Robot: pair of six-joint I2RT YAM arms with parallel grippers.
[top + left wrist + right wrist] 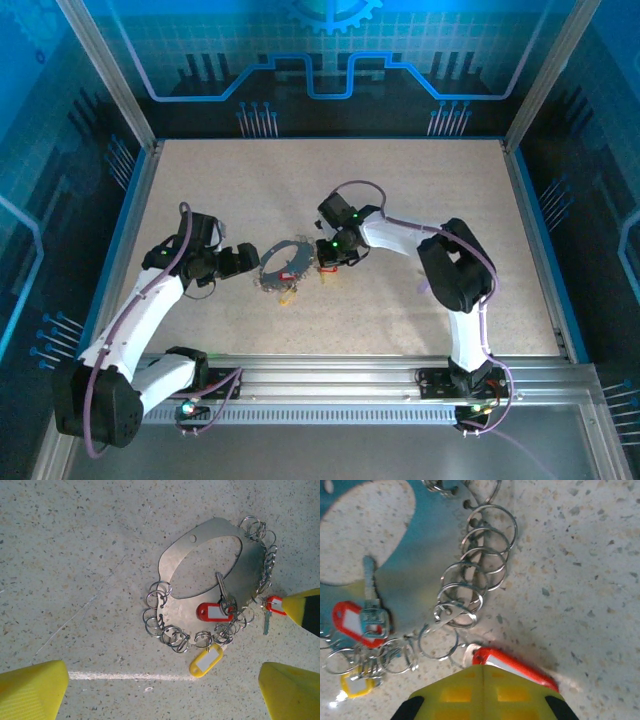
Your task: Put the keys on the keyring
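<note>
Keyring (210,530), a flat oval metal plate edged with wire loops, lies centre-frame; right gripper (482,677) pinches a red-tagged key (520,667), left gripper (250,262) gapes empty.

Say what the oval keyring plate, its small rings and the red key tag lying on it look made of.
Keyring plate: thin sheet metal, dull brushed grey, faintly reflective. Small rings: bright steel-like wire, shiny glints. Red key tag: probably glossy plastic, with white paper-like insert.
</note>
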